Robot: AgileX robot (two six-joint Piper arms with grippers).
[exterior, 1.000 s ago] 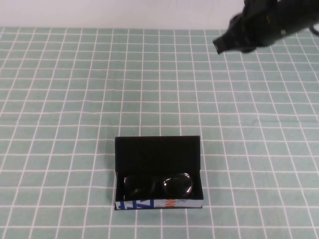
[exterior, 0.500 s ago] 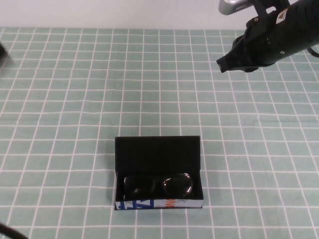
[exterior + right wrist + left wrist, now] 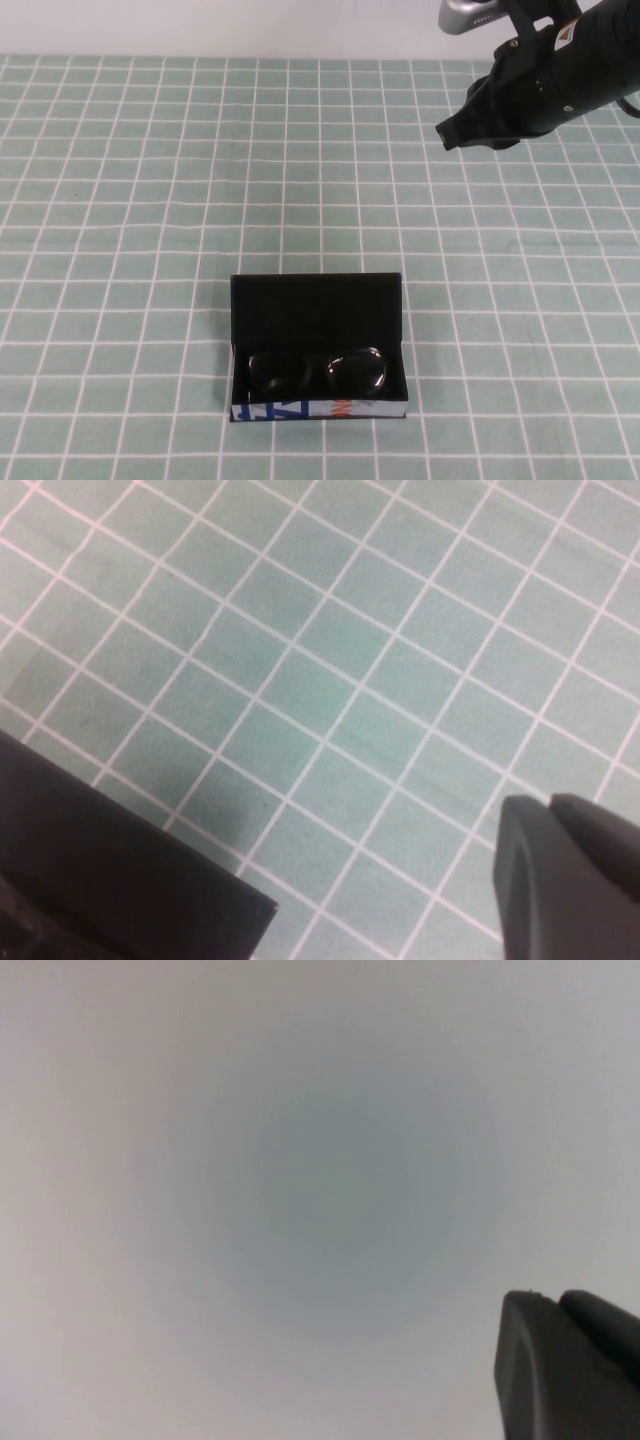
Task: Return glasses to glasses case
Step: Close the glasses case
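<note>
Glasses inside open glasses case; right gripper aloft

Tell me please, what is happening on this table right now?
Nothing is being held at this moment. The glasses already lie inside the open glasses case at the near middle of the checked tablecloth, and its flap lid is not yet closed. The right gripper hovers high over the far right of the table, well away from the case. The left gripper is out of the high view; its wrist camera shows only a blank pale surface.
</note>
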